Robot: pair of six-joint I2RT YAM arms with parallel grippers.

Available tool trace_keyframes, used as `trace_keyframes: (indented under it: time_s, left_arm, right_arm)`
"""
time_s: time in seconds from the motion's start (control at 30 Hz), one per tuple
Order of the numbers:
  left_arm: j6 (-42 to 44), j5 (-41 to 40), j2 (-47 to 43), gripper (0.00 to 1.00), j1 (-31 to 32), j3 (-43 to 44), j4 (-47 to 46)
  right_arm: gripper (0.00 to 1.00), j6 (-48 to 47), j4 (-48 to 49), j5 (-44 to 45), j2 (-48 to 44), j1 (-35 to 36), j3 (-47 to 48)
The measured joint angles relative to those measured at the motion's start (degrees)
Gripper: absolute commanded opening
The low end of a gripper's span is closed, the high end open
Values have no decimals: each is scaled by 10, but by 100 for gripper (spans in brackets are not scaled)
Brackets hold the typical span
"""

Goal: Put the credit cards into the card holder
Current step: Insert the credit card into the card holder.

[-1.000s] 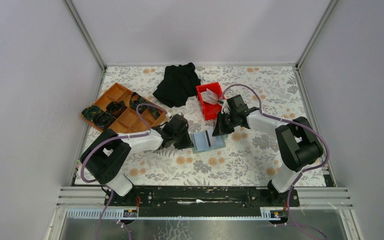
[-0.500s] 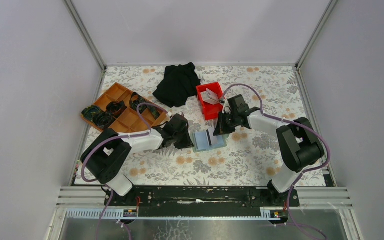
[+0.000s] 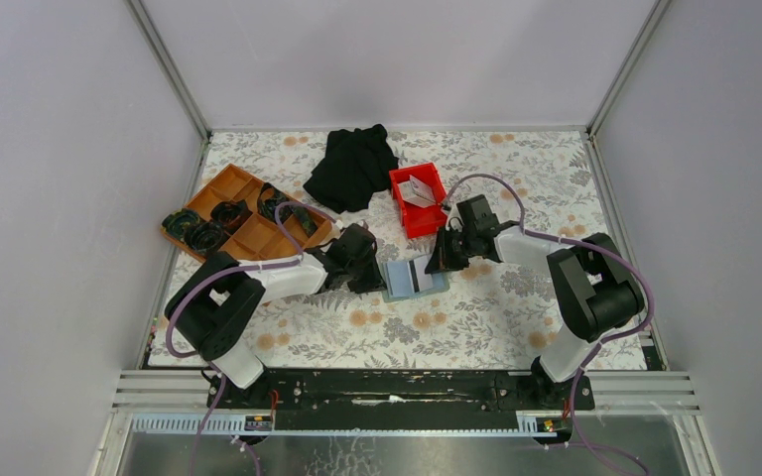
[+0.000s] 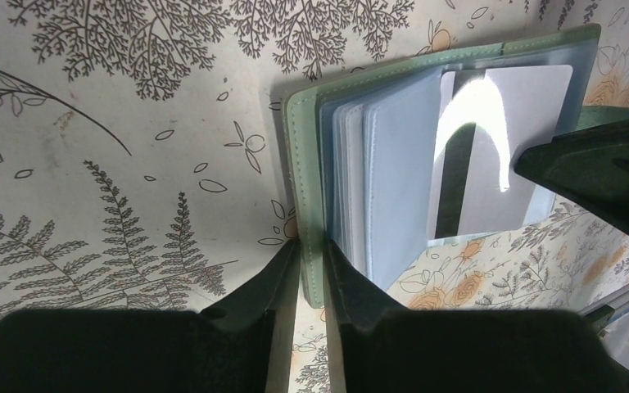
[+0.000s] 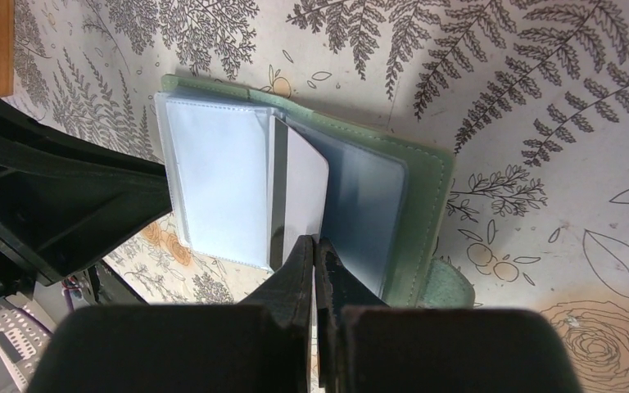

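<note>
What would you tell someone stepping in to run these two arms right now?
Left hand: clamped on the green cover edge of the open card holder.
Right hand: shut on the edge of a striped credit card, which looks partway into the holder.
Done: holder opened, one card partly in. I can't tell if others are already inside.
Left: push this card home, then fetch the pale cards from the red bin.
</note>
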State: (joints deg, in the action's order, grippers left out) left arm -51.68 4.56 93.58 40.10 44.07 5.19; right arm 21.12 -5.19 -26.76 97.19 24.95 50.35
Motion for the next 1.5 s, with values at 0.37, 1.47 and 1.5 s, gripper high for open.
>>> trace_keyframes:
  time_s: [0.37,1.47,1.5]
  left_arm:
    - [1,0,9,17,0,9,5]
    - [2,0,24,16,0,22,-1]
    - [2,0,23,16,0,21,-3]
  right_arm:
    - [0,23,40,-14,-1,-2,-34]
    - [37,14,-34,27,-7,31,-10]
    - [37,14,-40,34,-12,31,-10]
